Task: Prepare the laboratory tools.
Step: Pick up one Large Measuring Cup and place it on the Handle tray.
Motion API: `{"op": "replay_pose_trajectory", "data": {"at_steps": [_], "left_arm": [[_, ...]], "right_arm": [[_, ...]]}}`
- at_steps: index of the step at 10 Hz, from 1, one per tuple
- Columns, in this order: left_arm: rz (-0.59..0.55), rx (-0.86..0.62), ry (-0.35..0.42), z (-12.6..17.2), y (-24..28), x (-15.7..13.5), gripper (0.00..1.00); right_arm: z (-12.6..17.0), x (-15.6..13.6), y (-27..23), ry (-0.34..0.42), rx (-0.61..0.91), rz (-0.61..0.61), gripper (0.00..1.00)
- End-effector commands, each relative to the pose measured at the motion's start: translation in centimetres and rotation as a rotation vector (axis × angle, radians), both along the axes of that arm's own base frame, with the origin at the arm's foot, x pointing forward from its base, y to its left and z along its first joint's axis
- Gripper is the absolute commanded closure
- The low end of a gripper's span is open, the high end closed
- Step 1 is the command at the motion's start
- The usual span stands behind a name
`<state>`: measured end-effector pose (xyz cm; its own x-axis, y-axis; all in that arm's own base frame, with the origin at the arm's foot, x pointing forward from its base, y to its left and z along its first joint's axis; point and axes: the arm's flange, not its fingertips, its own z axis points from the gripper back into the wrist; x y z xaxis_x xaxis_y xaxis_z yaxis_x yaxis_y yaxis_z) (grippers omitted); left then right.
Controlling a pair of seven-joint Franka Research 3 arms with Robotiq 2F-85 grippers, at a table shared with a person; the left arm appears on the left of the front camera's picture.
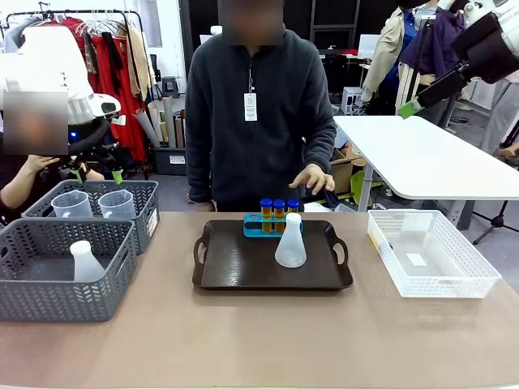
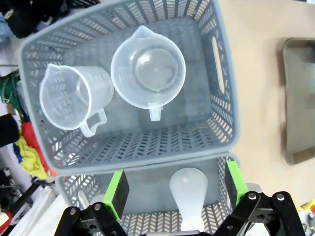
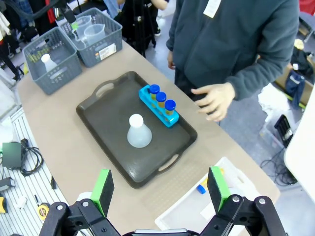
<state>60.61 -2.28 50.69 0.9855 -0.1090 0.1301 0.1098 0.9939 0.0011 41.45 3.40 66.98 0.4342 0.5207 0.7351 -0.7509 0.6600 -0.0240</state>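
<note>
Three yellow-orange tubes (image 1: 278,212) with blue caps stand in a blue rack at the back of a dark tray (image 1: 239,267). In front of them on the tray stands a translucent conical flask (image 1: 290,242). Two clear measuring jugs (image 1: 117,204) sit in the far grey basket (image 1: 147,217). A second flask (image 1: 85,262) stands in the near grey basket (image 1: 49,296). My left gripper (image 2: 175,184) hangs open high over the far basket, above the jugs (image 2: 147,73). My right gripper (image 3: 160,189) is open, high to the right of the tray (image 3: 110,118), tubes (image 3: 161,100) and flask (image 3: 138,132).
A white mesh basket (image 1: 454,285) lies right of the tray with small items inside. The person stands at the far side, one hand (image 1: 312,177) hovering just behind the tubes. Bare tabletop runs along the near edge.
</note>
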Motion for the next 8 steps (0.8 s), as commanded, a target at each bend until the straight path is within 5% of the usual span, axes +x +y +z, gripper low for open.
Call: {"op": "replay_pose_trajectory", "data": {"at_steps": [1, 8], "left_arm": [[-0.002, 0.014, 0.002, -2.5, 0.6, 1.2, 0.00], [-0.025, 0.029, 0.084, -8.3, 2.0, 3.5, 0.00]], "right_arm": [[0.2, 0.0, 0.0, -0.007, 0.020, 0.011, 0.00], [0.2, 0.0, 0.0, -0.007, 0.020, 0.011, 0.00]]}}
